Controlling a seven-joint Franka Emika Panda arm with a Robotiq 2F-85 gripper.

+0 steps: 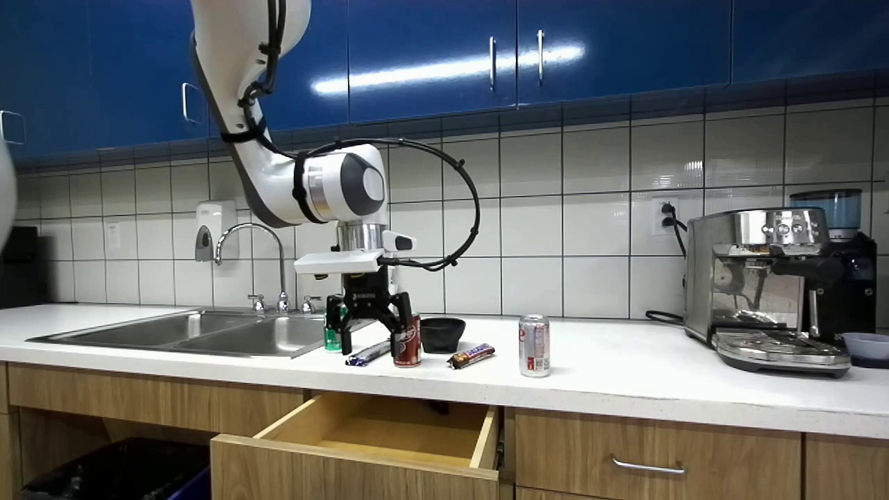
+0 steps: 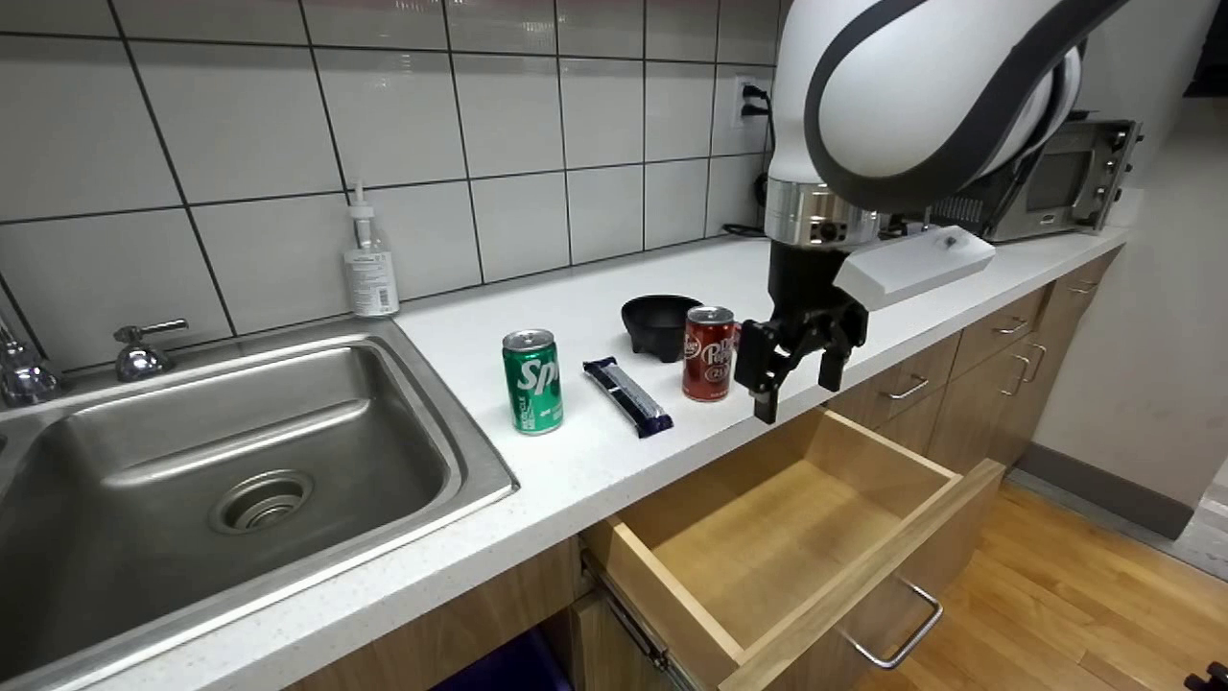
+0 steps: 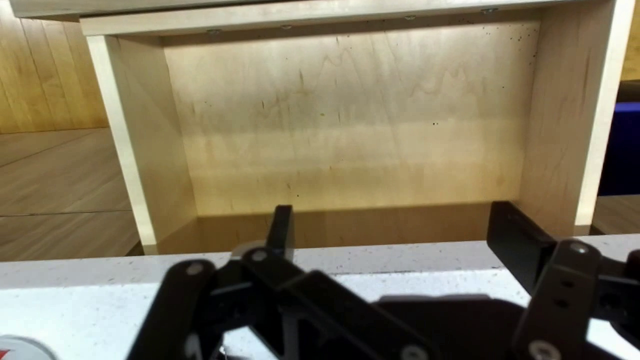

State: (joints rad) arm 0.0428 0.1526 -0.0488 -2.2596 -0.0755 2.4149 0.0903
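My gripper (image 1: 370, 347) (image 2: 798, 395) (image 3: 392, 225) points down, fingers wide apart with nothing between them. In the wrist view the white counter edge and a pulled-out wooden drawer (image 3: 350, 115) (image 2: 767, 547) lie beyond the fingertips; the drawer shows a bare bottom. Nearby on the counter stand a red Dr Pepper can (image 1: 410, 351) (image 2: 708, 355), a green Sprite can (image 2: 534, 384) and a black bowl (image 1: 442, 335) (image 2: 657, 321). A dark-wrapped bar (image 2: 628, 396) lies between the two cans. A brown-wrapped bar (image 1: 472, 355) and a silver can (image 1: 534, 346) appear in an exterior view.
A steel sink (image 2: 384, 547) with a faucet (image 1: 281, 264) adjoins the cans. A coffee machine (image 1: 757, 278) occupies the counter's far end. Blue cabinets (image 1: 430, 55) hang above. Below the counter sits a bin with a black liner (image 1: 125, 472). A soap bottle (image 2: 371, 274) stands behind the sink.
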